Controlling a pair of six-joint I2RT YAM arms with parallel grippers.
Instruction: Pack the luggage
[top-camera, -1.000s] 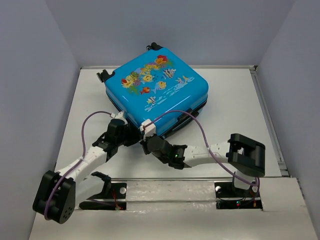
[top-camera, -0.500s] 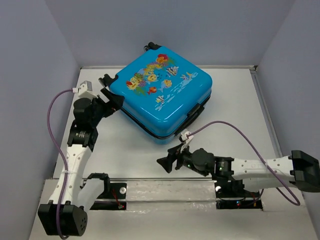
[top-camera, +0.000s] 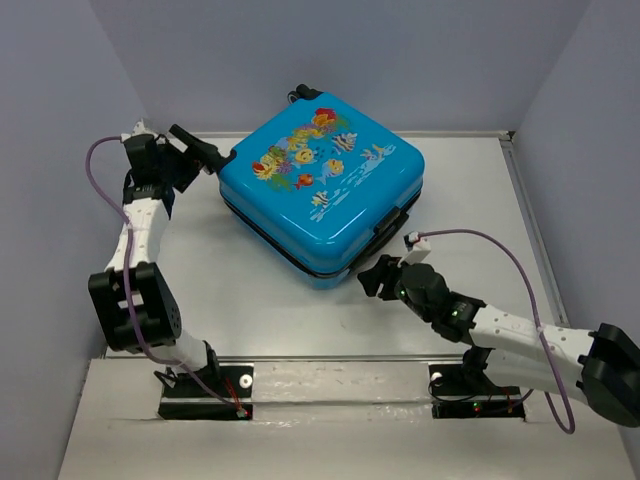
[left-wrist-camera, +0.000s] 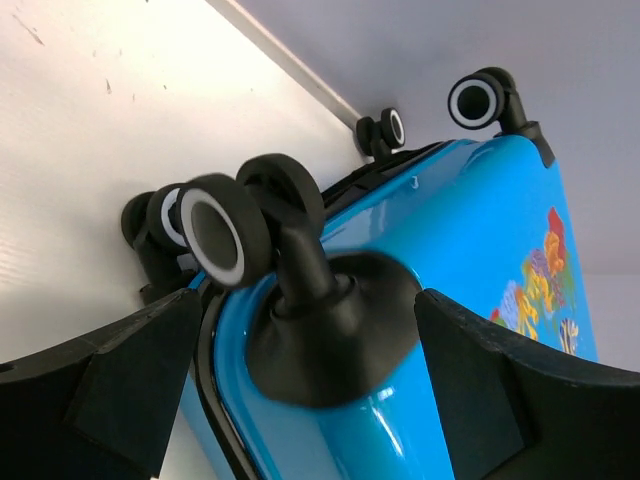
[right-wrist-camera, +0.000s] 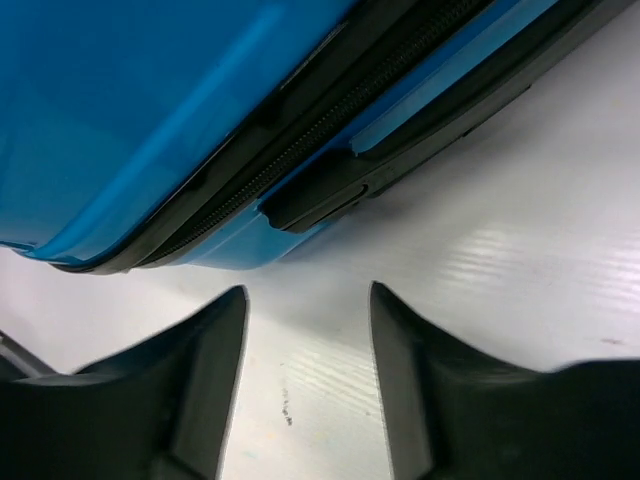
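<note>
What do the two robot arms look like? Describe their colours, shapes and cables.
The left arm and right arm have white links joined by chunky black joints. A thin purple cable loops along each to a small white plug near the wrist. The fingers are matte black, wedge-shaped.

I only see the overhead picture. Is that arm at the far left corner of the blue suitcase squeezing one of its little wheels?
Observer: No. Its wrist camera shows the left gripper wide open, with a finger on each side of the black wheel mount at the corner of the luggage. I cannot tell whether they touch it.
Operator: And the other arm, by the near side?
Observer: Its wrist camera shows the right gripper open and empty above the table. It is pointing at a black block beside the zipper seam and stops short of it.
</note>
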